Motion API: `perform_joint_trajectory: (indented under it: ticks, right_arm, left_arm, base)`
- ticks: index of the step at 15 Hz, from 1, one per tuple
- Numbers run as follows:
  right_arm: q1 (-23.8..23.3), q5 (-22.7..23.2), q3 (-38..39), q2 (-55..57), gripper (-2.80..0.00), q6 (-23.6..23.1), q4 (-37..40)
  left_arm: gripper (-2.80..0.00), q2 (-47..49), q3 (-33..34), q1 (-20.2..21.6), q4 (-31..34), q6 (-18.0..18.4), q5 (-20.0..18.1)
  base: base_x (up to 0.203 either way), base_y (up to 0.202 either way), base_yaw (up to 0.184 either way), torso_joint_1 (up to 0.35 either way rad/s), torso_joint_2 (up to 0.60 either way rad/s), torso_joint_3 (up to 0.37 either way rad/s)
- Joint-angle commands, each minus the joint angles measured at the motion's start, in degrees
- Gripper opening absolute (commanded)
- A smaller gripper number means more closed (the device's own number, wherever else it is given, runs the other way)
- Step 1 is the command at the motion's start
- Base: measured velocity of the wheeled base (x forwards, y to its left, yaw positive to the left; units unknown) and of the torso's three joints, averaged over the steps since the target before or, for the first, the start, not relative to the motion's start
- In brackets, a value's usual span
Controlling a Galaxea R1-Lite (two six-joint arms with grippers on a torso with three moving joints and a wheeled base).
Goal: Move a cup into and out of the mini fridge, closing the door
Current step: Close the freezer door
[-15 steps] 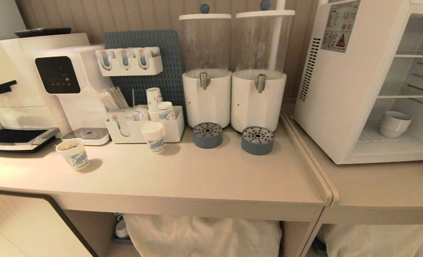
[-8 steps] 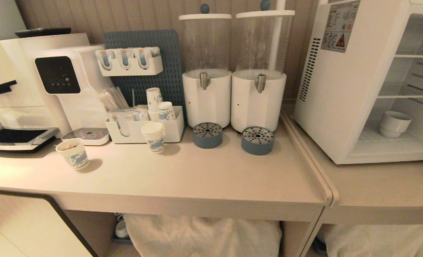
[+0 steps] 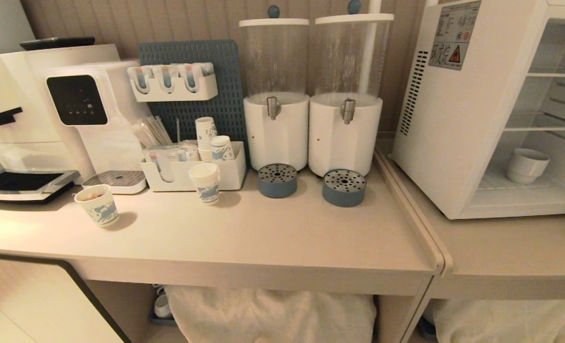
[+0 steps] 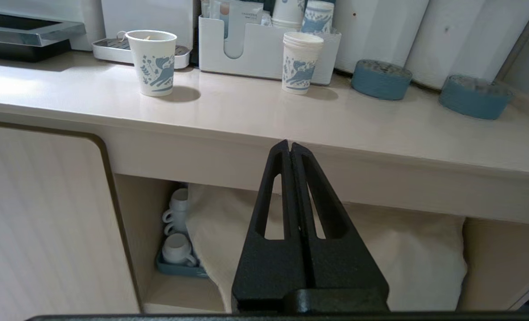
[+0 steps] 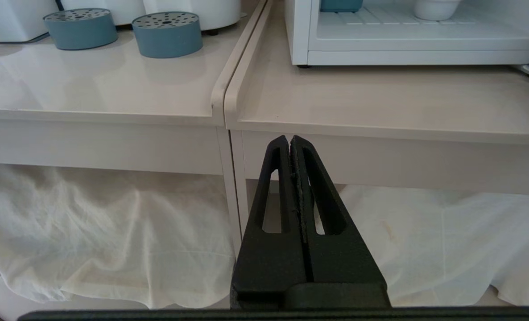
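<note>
The mini fridge [image 3: 459,105] is found at the 3 o'clock side of the head view, on the right-hand counter [image 3: 501,247], with its interior exposed. The cup [image 3: 526,165] is seen upright on the fridge's bottom shelf, towards the back. The door itself cannot be identified with certainty. The left gripper [image 4: 290,147] is held below the counter edge, fingers pressed together, nothing gripped. The right gripper [image 5: 289,141] is likewise fully closed and empty, positioned below the front edge of the fridge's counter. Two drink dispensers [image 3: 311,128] are noted at 12 o'clock.
</note>
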Motion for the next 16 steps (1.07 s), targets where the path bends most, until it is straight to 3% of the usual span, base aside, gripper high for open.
perform_joint_trajectory:
  ticks: [1, 10, 16]
  right_arm:
    - [0.02, -0.19, 0.20, 0.09, -2.80, 0.48, -0.34]
    - [0.02, -0.46, 0.20, 0.09, -2.80, 1.45, -0.25]
    - [0.02, -0.46, 0.20, 0.09, -2.80, 1.45, -0.25]
  left_arm:
    - [-2.80, -0.19, 2.29, 0.00, -0.11, 0.28, 0.08]
    - [-2.80, -0.19, 2.29, 0.00, -0.42, -0.99, 0.06]
    - [-2.80, -0.19, 2.29, 0.00, -0.42, -0.99, 0.06]
  base:
    - [0.000, 0.000, 0.000, 0.000, 0.00, 0.000]
    - [0.000, 0.000, 0.000, 0.000, 0.00, 0.000]
    - [-0.186, 0.000, 0.000, 0.001, 0.00, 0.003]
